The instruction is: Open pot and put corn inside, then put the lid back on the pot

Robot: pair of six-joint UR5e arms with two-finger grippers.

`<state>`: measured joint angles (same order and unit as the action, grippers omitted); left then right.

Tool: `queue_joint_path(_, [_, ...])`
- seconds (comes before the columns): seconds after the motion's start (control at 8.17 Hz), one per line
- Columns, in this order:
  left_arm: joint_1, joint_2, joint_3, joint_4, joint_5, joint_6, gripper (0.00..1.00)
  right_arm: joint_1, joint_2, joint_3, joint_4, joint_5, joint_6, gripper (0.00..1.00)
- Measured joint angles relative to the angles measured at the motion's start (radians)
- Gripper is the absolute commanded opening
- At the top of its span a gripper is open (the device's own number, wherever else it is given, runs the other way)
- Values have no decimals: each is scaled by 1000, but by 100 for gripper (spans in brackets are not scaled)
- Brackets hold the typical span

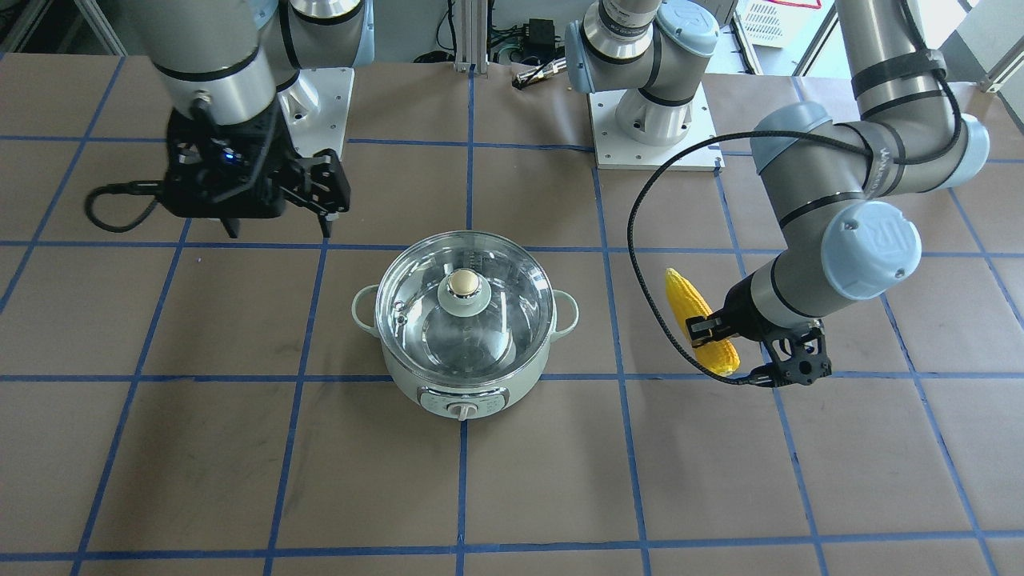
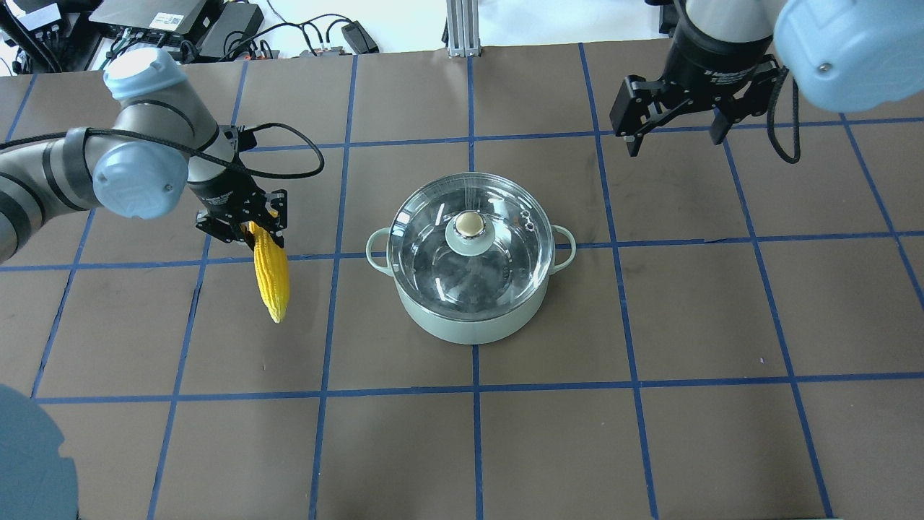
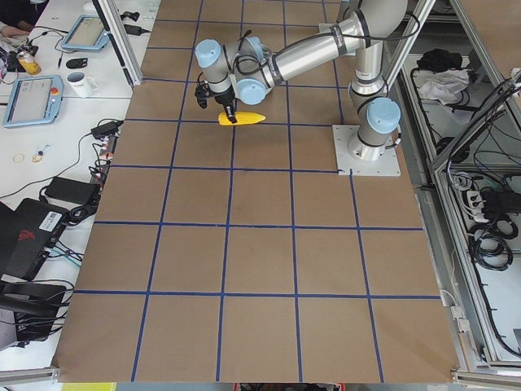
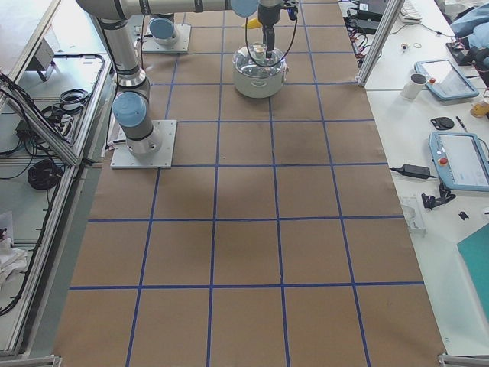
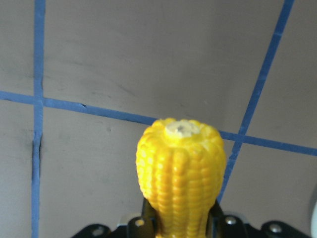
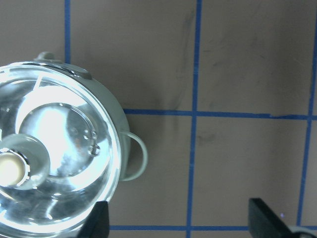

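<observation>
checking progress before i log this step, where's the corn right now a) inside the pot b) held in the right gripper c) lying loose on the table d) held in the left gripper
d: the left gripper is shut on the corn, off to the side of the pot, and the lid is on the pot.

You'll find your left arm reaching in low with its elbow folded and the wrist pointing nearly straight down. The left gripper [image 2: 249,230] has its jaws clamped on the thick end of the corn [image 2: 271,278], whose tapered tip points away from the wrist. Your right arm hangs with its wrist pointing straight down, and the right gripper [image 2: 677,139] has its jaws spread wide.
</observation>
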<state>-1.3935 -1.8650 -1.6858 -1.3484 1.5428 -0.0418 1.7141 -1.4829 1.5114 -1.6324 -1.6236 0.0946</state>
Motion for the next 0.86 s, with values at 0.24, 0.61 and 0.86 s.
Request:
queue_joint_path(0.24, [-5, 25, 194, -221, 13, -3, 0, 161, 84, 1, -96, 1, 207, 99])
queue_joint_path(0.61, [-27, 42, 397, -445, 55, 10, 0, 247, 151, 69, -180, 99, 291, 94])
queue_joint_path(0.86, [-89, 70, 417, -465, 97, 33, 0, 256, 166, 102, -243, 128, 328, 88])
